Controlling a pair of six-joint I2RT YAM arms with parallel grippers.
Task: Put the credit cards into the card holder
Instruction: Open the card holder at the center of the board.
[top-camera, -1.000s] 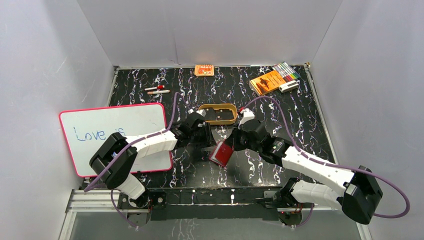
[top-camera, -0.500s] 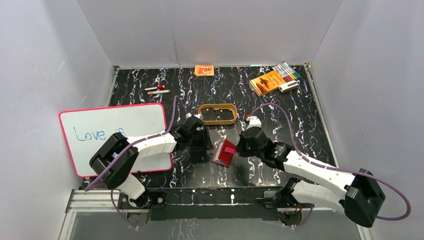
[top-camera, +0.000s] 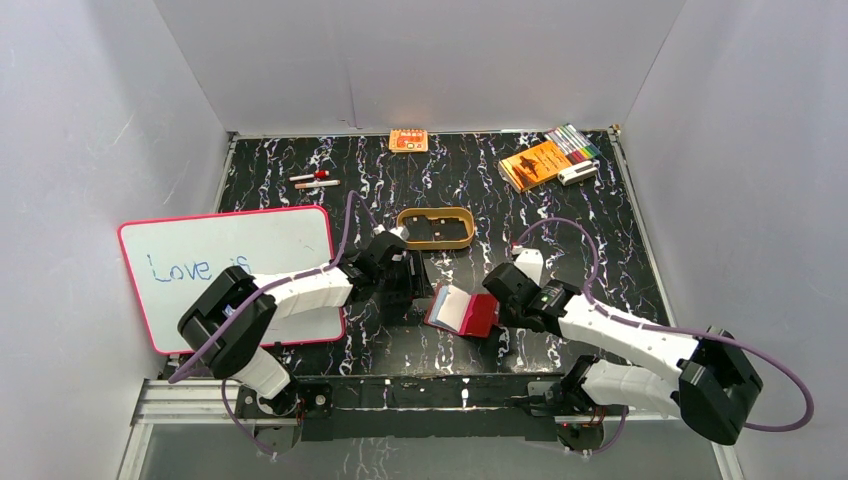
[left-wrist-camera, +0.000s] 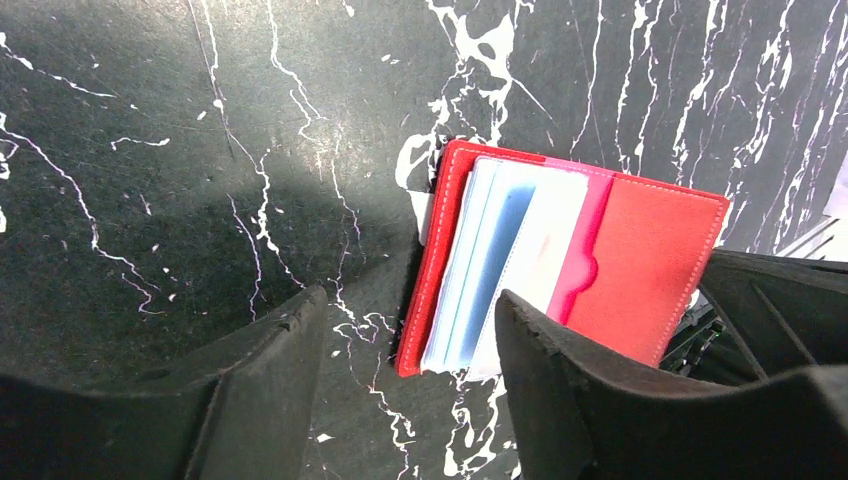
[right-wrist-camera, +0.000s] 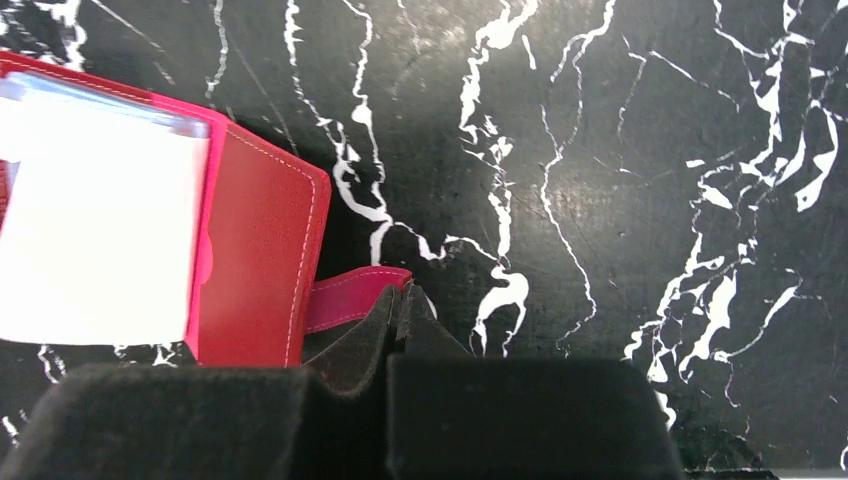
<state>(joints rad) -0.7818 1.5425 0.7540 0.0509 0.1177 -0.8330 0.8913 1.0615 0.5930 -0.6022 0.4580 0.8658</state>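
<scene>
The red card holder lies spread open on the black marbled table in front of the arms. Light blue and white plastic sleeves sit stacked in its left half. From the left wrist the sleeves show inside the card holder. My left gripper hovers open over the holder's near left corner, with nothing held; it is just left of the holder. My right gripper is shut on the tip of the holder's pink tab, at the holder's right edge.
A tan oval tray stands just behind the grippers. A whiteboard lies at the left. Pens lie at the back left. An orange packet, an orange booklet and markers sit along the back.
The right gripper pulled the tab rightward and toward the near edge. The holder went from tilted and folded to lying open with sleeves showing. The left gripper's jaws widened.
</scene>
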